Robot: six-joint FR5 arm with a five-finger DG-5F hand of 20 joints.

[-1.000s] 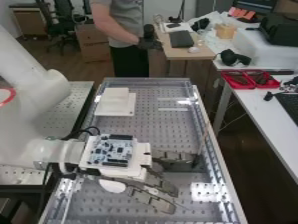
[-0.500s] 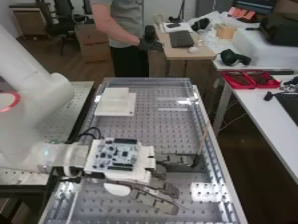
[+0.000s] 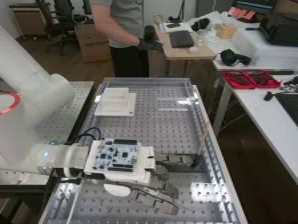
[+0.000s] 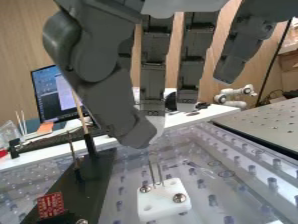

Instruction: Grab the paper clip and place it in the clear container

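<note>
Last second: hand [image 3: 174, 159] and the circuit board [image 3: 116, 155] on its back shifted slightly, now a little farther from the white plates [image 3: 125, 105]. Fingertips moved much less. Most of shift early; hardly any since.

What may be the paper clip [image 4: 151, 174], two thin metal prongs, meets a white block [image 4: 163, 202].

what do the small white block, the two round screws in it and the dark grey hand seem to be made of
The small white block looks like matt plastic, evenly white, perhaps printed. The two round screws seem to be polished metal, likely steel: silvery with bright glints. The dark grey hand has smooth satin segments, plastic or coated metal.
</note>
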